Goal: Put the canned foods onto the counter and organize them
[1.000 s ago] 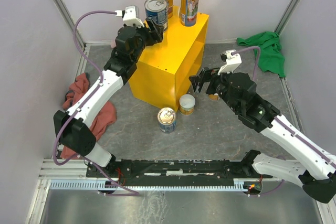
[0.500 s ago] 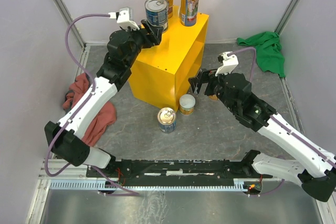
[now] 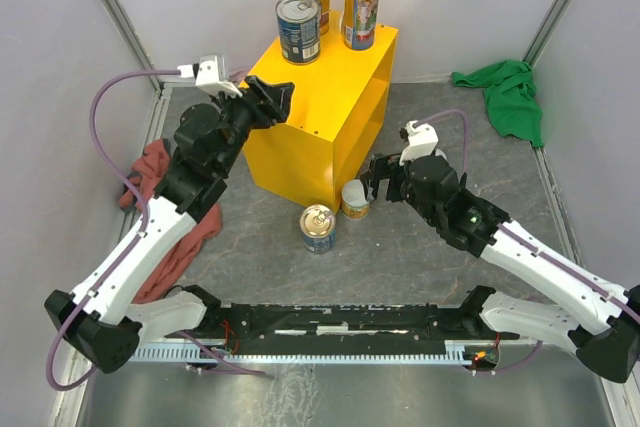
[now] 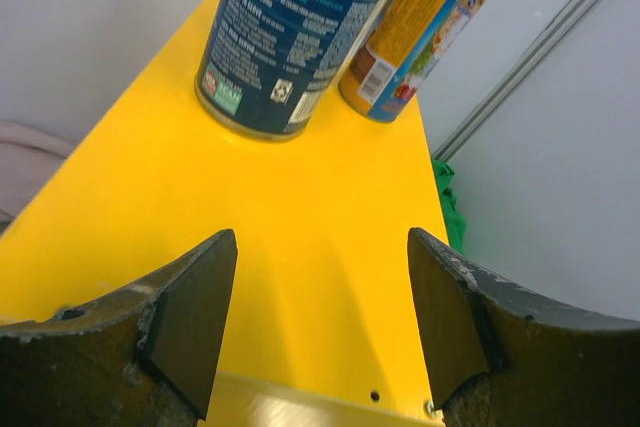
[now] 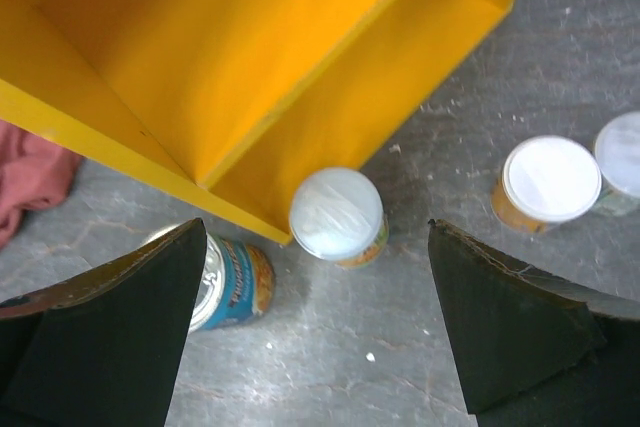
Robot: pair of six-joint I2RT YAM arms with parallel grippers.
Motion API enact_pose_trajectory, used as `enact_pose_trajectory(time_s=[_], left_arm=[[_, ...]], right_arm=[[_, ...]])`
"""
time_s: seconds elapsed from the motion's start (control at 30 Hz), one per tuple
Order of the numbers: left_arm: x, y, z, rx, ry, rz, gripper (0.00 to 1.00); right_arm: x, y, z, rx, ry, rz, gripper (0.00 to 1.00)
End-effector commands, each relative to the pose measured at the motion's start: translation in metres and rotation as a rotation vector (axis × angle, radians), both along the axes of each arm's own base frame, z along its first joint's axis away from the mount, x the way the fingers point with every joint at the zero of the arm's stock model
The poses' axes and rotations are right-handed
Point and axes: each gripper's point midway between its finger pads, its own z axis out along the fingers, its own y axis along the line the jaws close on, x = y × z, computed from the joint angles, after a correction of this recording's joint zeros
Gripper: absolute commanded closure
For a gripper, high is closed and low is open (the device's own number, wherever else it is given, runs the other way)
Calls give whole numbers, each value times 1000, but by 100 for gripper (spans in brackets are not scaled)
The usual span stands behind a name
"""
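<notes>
Three cans stand on the counter, four wait on the floor.
From above, the yellow counter (image 3: 330,97) carries a blue can (image 3: 298,29) and two tall orange cans (image 3: 360,10) at its far end; the left gripper (image 3: 275,102) hovers over the near corner, and the right gripper (image 3: 378,179) hangs low beside a short can (image 3: 355,198) and a second blue can (image 3: 318,228) on the floor. Left wrist: jaws apart, nothing between them, bare yellow top below. Right wrist: jaws spread wide and empty above the short can, just beside the counter's foot; two more short cans (image 5: 550,179) stand off to its right. The cans look rigid and smooth-sided, likely light; grip the short one squarely across its body, below the lid.
</notes>
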Motion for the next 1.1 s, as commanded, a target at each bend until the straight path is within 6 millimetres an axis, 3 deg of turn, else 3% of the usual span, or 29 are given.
enact_pose_trajectory(time_s=[0.0, 0.2, 0.43, 0.67, 0.9, 1.07], left_arm=[[-17, 7, -8, -32, 17, 29, 25], [-39, 5, -31, -5, 60, 32, 25], [-57, 10, -54, 6, 111, 40, 25], [-68, 16, -76, 4, 153, 55, 26], [-76, 24, -95, -12, 184, 81, 26], [-82, 34, -111, -4, 201, 111, 26]], right_arm=[[-5, -5, -19, -42, 10, -24, 1], [-22, 0, -57, -105, 45, 5, 1], [-41, 16, -87, -155, 53, 46, 1], [-58, 33, -102, -191, 57, 105, 1], [-79, 64, -117, -215, 67, 178, 1], [-83, 87, -127, -229, 67, 195, 1]])
